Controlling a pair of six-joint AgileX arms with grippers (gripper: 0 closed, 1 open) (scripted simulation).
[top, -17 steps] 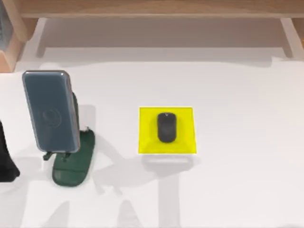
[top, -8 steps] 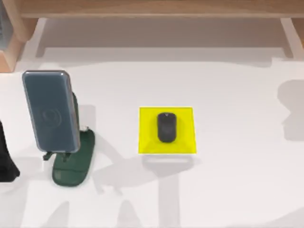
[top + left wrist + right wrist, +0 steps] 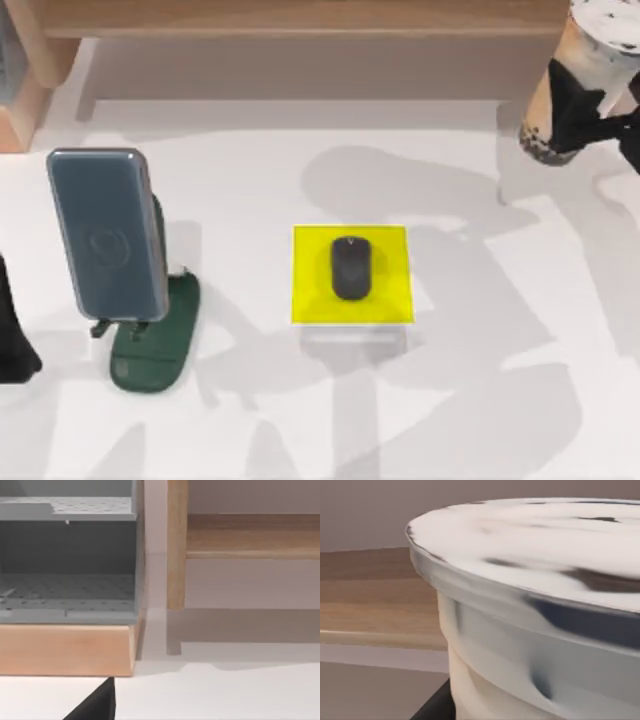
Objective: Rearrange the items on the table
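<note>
A small black mouse [image 3: 350,267] lies on the middle of a yellow square pad [image 3: 385,300] at the centre of the white table [image 3: 480,400]. At the left, a grey-blue phone [image 3: 106,235] leans upright in a dark green stand [image 3: 155,345]. High at the back right, my right gripper [image 3: 592,112] is shut on a milk-tea cup [image 3: 560,80] with dark pearls and a mottled lid. The same cup [image 3: 545,630] sits very close in the right wrist view. My left arm [image 3: 8,340] is parked at the left edge, beside the stand.
A light wooden shelf [image 3: 300,20] runs along the back, its legs on the table. A grey perforated bin [image 3: 65,570] rests on a wooden block at the back left. The cup and arm cast a broad shadow [image 3: 470,330] over the table's right half.
My right gripper has come into view at the back right carrying the cup, and its shadow now spreads across the table. Mouse, pad, phone, stand and left arm have not moved.
</note>
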